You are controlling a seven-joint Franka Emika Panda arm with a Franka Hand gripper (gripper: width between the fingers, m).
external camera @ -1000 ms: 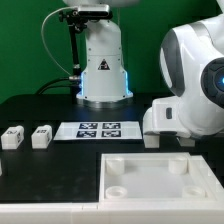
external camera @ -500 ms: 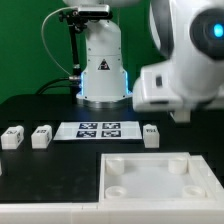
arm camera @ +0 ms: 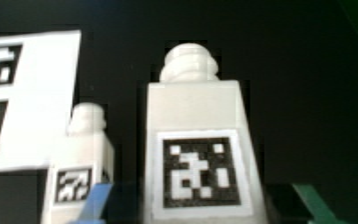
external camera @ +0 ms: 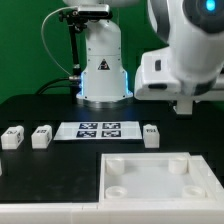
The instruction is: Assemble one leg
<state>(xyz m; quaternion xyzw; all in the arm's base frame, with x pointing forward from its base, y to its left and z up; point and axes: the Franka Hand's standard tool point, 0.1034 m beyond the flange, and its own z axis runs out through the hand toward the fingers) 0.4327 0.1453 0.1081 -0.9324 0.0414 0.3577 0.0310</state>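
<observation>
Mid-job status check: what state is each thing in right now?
gripper: closed on a leg.
leg nearest the gripper: gripped, lifted.
leg at the exterior view's right: loose, untouched.
two legs at the exterior view's left: loose, untouched.
square top: sockets empty.

In the exterior view the gripper (external camera: 186, 104) is only partly seen at the right, its opening unclear. The large white panel (external camera: 160, 178) is cut by the bottom and right edges. The wrist view is blurred; the marker board (arm camera: 19, 100) runs off the picture's edge.
</observation>
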